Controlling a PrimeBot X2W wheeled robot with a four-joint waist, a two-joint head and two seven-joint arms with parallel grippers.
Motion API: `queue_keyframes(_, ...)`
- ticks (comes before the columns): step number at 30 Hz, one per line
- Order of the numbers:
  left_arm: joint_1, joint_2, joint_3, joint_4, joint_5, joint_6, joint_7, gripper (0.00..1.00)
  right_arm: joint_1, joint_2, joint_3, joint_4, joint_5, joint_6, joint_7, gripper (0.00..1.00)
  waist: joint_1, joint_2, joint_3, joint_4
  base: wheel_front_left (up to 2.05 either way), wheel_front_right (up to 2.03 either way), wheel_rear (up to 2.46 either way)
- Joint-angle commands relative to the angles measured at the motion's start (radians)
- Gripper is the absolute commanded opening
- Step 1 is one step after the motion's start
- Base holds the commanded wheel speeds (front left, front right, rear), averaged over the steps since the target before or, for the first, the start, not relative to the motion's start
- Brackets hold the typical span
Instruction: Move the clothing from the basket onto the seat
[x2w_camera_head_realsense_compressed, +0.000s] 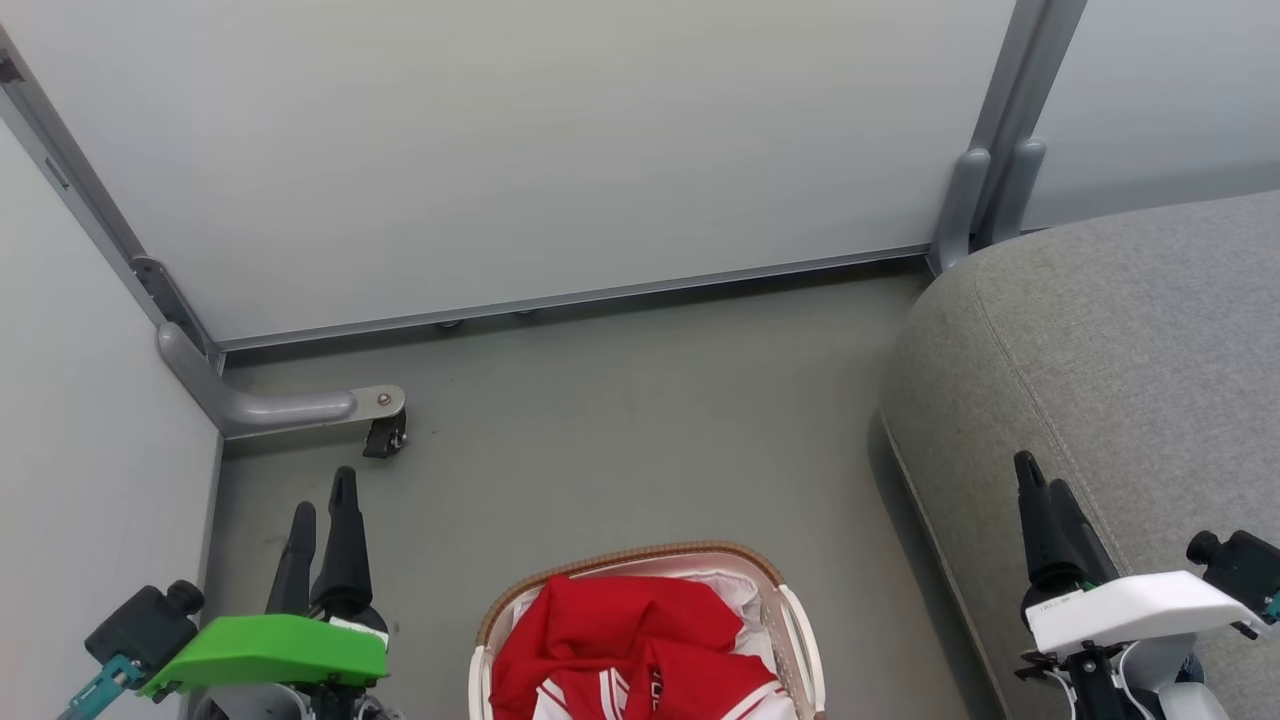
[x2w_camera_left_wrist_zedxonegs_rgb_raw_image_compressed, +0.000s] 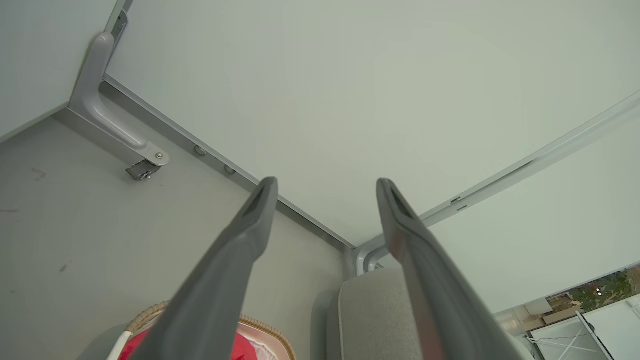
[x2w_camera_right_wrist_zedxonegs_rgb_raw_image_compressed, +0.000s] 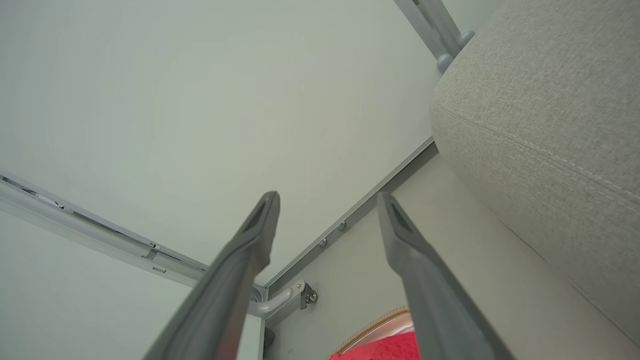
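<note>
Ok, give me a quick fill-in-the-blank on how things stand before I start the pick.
1. The clothing in the basket is mostly ____ in colour.
2. The seat is on the robot's ____ side of the basket.
3. The left gripper and the right gripper both have their jaws ____, with nothing between them.
Missing words: red; right; open.

Soft red cloth clothing (x2w_camera_head_realsense_compressed: 620, 625); slatted plastic basket (x2w_camera_head_realsense_compressed: 800, 640), woven rim; coarse-weave fabric seat (x2w_camera_head_realsense_compressed: 1120, 340); smooth matt floor (x2w_camera_head_realsense_compressed: 640, 430).
</note>
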Motion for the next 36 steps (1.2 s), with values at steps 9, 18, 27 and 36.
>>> queue_keyframes(9, 0.026, 0.007, -0.027, -0.001, 0.159, 0.024, -0.036, 1.0, 0.016, -0.009, 0.031, -0.026, -0.187, 0.0, -0.037, 1.0, 0.0, 0.0, -0.003, 0.002, 0.0, 0.0, 0.0)
queue_keyframes(18, 0.04, 0.008, -0.036, 0.028, 0.261, 0.038, -0.062, 1.0, 0.027, -0.011, 0.041, -0.006, -0.289, 0.0, -0.062, 1.0, 0.0, 0.0, -0.005, 0.002, 0.0, 0.0, 0.0)
queue_keyframes(27, 0.054, 0.009, -0.05, 0.036, 0.347, 0.037, -0.085, 1.0, 0.038, -0.012, 0.052, 0.001, -0.386, 0.0, -0.085, 1.0, 0.0, 0.0, -0.009, 0.003, 0.0, 0.0, 0.0)
queue_keyframes(36, 0.072, 0.01, -0.068, 0.052, 0.425, 0.034, -0.107, 1.0, 0.046, -0.013, 0.071, -0.001, -0.483, 0.0, -0.108, 1.0, 0.0, 0.0, -0.014, 0.006, 0.0, 0.0, 0.0)
